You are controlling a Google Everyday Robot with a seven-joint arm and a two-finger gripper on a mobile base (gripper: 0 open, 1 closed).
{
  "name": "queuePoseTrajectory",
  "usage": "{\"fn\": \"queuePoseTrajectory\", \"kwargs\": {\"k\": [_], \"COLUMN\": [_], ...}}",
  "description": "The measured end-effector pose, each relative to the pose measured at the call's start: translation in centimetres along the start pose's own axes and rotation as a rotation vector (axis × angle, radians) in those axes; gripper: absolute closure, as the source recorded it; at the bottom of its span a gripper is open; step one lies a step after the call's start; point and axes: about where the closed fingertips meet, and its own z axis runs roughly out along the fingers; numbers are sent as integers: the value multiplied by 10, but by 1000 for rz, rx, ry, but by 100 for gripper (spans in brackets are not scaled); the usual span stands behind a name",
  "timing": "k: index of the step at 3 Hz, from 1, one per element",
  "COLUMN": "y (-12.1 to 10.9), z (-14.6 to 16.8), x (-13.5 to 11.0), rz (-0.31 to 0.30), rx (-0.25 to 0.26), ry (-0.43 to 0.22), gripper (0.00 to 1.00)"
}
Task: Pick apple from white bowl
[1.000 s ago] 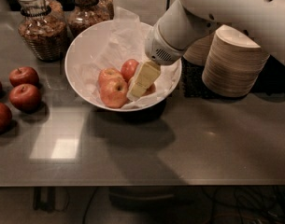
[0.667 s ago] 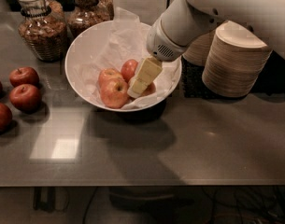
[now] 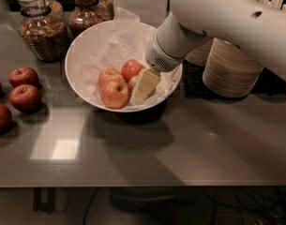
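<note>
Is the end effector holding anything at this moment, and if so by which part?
Cannot be told. The end effector is down inside the bowl, right beside an apple that it partly hides. No hold on it shows.

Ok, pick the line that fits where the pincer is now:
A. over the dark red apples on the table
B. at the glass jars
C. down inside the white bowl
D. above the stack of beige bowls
C: the pincer is down inside the white bowl, in the bowl's right half as seen in the camera view.
</note>
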Motion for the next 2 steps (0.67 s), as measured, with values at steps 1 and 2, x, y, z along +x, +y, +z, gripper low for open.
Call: {"fn": "queuePoseTrajectory", "kwargs": {"k": [1,2], "y": [-4,-8], "z": [9,17], "x": [10,17], "rz": [15,37], "rx": [21,22], "ry": [22,26], "gripper": [0,0]}}
